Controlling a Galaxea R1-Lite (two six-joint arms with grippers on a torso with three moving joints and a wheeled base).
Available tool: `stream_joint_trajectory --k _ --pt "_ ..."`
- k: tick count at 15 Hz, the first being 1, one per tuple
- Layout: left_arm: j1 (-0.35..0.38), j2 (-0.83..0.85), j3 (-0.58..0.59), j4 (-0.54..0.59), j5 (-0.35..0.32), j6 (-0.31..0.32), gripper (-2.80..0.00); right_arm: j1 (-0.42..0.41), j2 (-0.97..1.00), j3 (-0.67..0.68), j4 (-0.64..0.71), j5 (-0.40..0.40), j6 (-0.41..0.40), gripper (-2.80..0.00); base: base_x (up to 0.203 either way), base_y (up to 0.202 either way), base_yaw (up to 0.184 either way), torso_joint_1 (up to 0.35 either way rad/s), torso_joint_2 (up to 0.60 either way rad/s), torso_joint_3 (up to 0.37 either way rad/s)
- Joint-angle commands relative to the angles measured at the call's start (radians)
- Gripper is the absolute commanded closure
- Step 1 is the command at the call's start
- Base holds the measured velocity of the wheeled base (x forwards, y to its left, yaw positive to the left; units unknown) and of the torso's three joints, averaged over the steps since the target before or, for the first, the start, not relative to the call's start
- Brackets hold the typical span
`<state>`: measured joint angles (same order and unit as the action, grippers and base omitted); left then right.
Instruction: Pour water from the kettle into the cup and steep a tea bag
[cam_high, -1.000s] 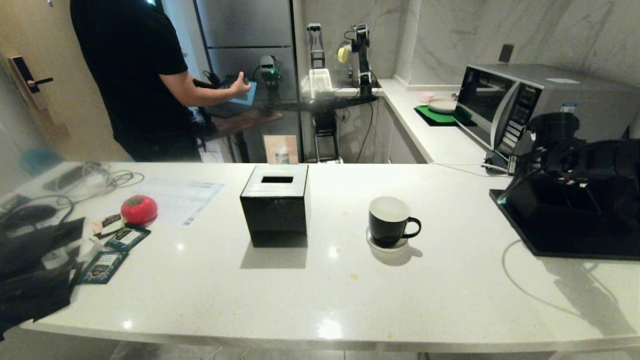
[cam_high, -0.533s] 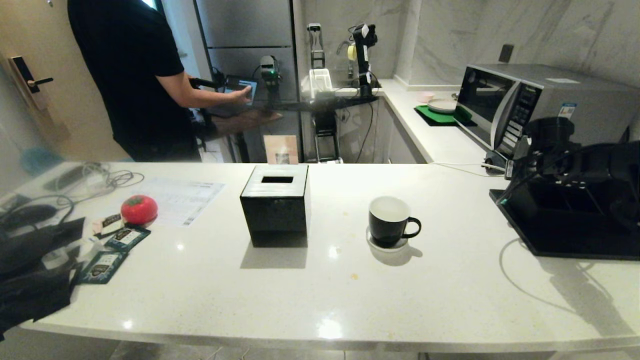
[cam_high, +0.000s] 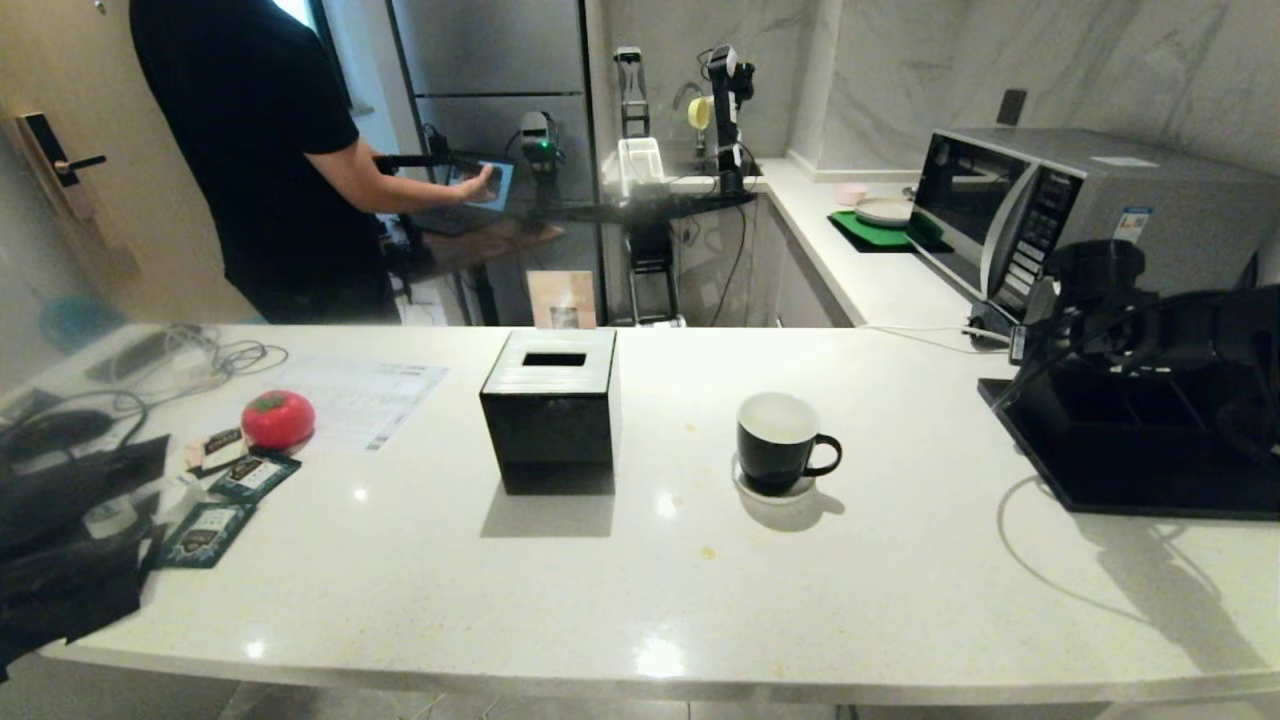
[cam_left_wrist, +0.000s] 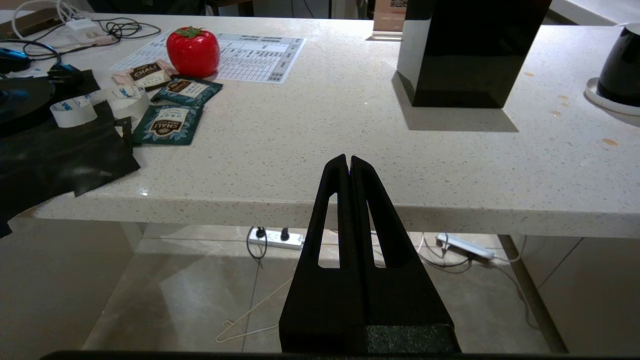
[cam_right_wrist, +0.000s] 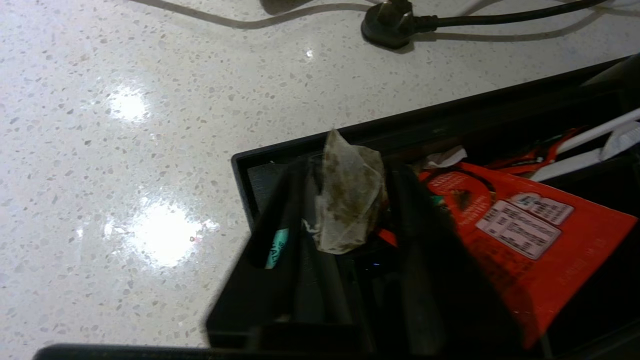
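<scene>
Far left of tabletop: cables, dark teal sachets, red tomato-shaped thing; left gripper parked above the tabletop level, jaws shut, holding nothing; then black slotted box mid-tabletop; right of it the cup upright on a small white coaster, white inside, handle to the right; kettle not made out in any view; far right a black tray w/ the right arm over it; right gripper sits above the tray's near corner, jaws apart w/ the tea bag standing btwn them, long axis roughly along the fingers; can't tell if pinched or only flanked; right arm is much the nearer; cup lies well apart to the left of those jaws, so next move prob needs a firm close, lift, then carry left
</scene>
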<state>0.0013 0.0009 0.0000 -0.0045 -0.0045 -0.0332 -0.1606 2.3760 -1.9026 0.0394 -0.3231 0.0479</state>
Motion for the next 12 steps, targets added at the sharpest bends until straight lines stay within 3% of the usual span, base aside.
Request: stream_joint_trajectory --k 1,12 --pt "0.000 0.001 0.000 0.000 0.000 -0.001 0.00 0.004 0.000 -0.001 0.002 -0.001 0.000 -2.80 0.000 0.000 0.000 0.000 0.00 0.000" --pt "0.000 0.001 0.000 0.000 0.000 -0.001 0.00 0.012 -0.009 -0.009 -0.019 -0.002 0.001 -2.80 0.000 0.000 0.000 0.000 0.00 0.000"
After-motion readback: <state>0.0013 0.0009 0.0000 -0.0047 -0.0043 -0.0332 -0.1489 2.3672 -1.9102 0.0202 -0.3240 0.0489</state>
